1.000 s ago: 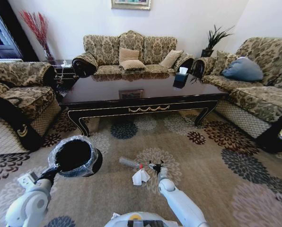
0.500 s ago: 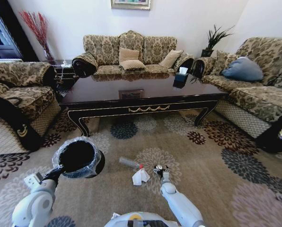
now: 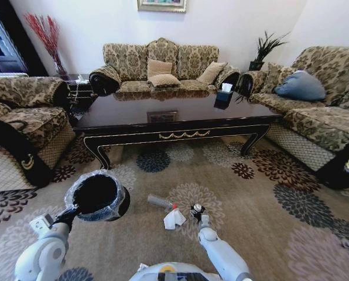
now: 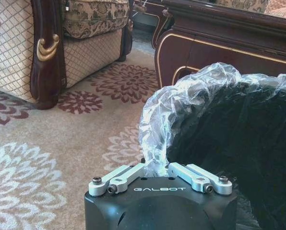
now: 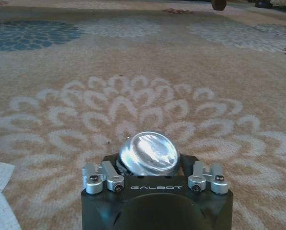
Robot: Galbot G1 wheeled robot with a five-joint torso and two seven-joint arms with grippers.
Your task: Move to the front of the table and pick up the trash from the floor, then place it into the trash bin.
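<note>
Glossy dark-wood coffee table with gold trim stands beyond the floral carpet. Nearer, the left gripper is clamped on the bag-lined rim of the small round black trash bin. Crumpled white paper and a red-capped clear bottle lie on the carpet beside the right gripper, which is closing on a small round silvery piece.

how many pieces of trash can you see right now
3: the crumpled white paper on the carpet, the clear bottle just beyond it, and the silvery round piece at the right gripper. Others may be hidden.
</note>
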